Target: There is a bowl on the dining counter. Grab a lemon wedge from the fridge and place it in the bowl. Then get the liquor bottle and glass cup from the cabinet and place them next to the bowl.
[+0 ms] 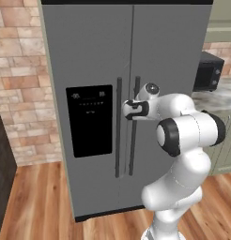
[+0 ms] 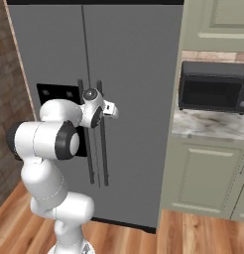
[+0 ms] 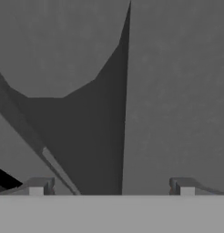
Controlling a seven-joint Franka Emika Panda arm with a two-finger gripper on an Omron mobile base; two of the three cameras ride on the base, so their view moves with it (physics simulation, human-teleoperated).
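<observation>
- The claw (image 3: 111, 186) hangs close in front of the fridge (image 1: 89, 56), its tips spread wide apart with nothing between them; in the hand view grey door fills the space ahead, with a slanting shadow across it.
- From the left base view the claw (image 1: 131, 110) sits at the level of the two long dark handles (image 1: 119, 126), at the seam between the doors, touching or just short of them; I cannot tell which.
- Both fridge doors are shut, so whatever is inside, the lemon wedge included, is hidden.
- My judgement: the door comes first. It looks heavy and stiff, hinged at its outer edge, and the handle is a thin rigid bar, smooth and likely to slip; best taken across its middle with the tips on either side, then pulled in an arc.
- The wedge, once reached, should be light, soft and wet, so a gentle pinch across its flanks suits it.
- Left of the handles, the black dispenser panel (image 1: 89, 119) is set in the left door.
- Farther right, a black microwave (image 2: 213, 92) stands shut on a marble surface (image 2: 208, 126) over green base cabinets (image 2: 203, 173).
</observation>
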